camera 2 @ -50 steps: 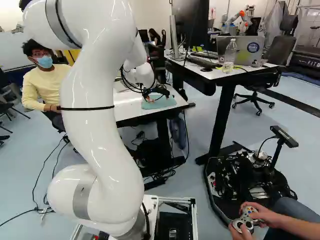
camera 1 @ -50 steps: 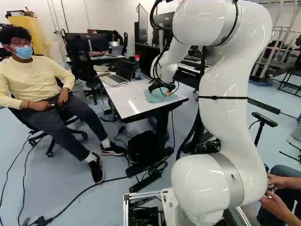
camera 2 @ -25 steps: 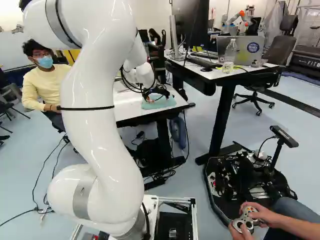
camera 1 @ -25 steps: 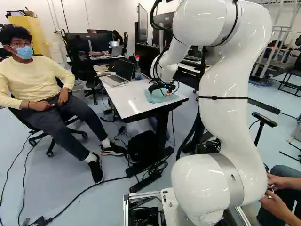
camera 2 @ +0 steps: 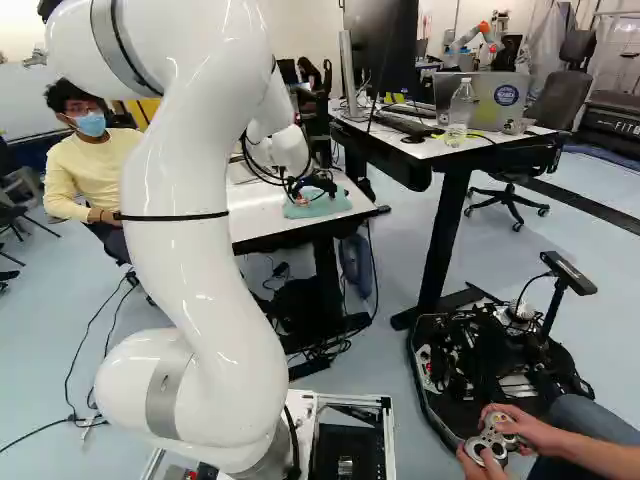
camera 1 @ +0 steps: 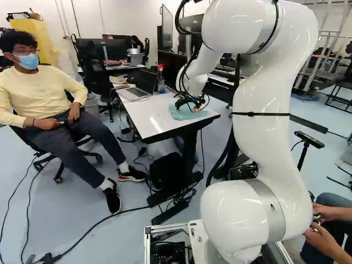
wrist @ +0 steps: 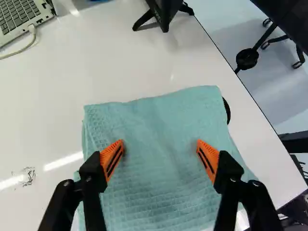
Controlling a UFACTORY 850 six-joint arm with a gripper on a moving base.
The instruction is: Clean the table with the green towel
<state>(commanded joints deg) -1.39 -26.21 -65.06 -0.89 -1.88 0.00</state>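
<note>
My gripper (camera 1: 192, 106) is low over the green towel (camera 1: 179, 113) on the white table in the left base view. In the wrist view the towel (wrist: 159, 192) lies spread out, its far edge ahead of the fingertips, with soft folds between them. The gripper (wrist: 160, 147) is open, one orange pad over each side of the cloth. Whether the tips touch the cloth I cannot tell. Dark scribbled marks (wrist: 30, 176) show on the white table (wrist: 53, 125) beside the towel.
A laptop (camera 1: 136, 91) and a bottle (camera 1: 160, 80) stand farther back on the table. A black stand (wrist: 163, 12) is ahead of the towel, and a dark round thing (wrist: 226, 110) peeks out beside it. The table edge (wrist: 262, 113) runs close by. Another robot (camera 2: 478, 40) stands far back.
The gripper's fingers look slightly nearer each other than before, low at the towel. Base, arm and towel show no clear shift.
</note>
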